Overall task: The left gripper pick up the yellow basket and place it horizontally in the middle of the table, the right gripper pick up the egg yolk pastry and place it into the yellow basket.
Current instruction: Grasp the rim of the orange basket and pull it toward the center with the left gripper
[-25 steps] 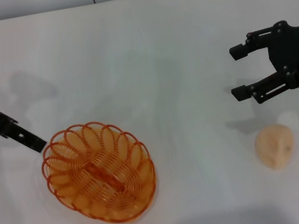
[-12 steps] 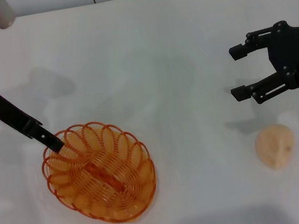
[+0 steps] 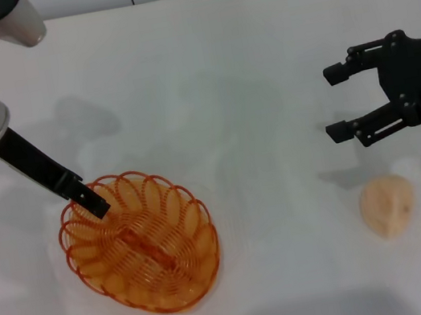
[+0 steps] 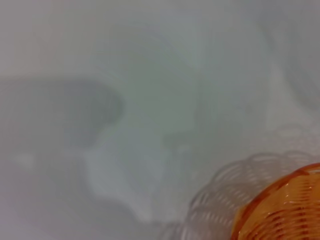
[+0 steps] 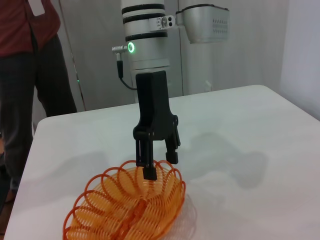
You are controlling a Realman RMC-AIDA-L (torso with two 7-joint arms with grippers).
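Straddling the basket's rim, the left pincer [image 5: 159, 165] stands wide open over the yellow basket [image 3: 138, 242]; the right pincer [image 3: 338, 102] hovers wide open, empty, egg yolk pastry [image 3: 387, 206] just below on the tabletop [image 3: 227, 65].

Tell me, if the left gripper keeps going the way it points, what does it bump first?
Probably the yellow basket. The left gripper points down with open fingers at the basket's rim, one fingertip apparently inside it.

A matt white surface [image 3: 243, 62] is seen; the yellow basket [image 3: 140, 243] looks like glossy wire, the egg yolk pastry [image 3: 387, 206] dull and smooth.
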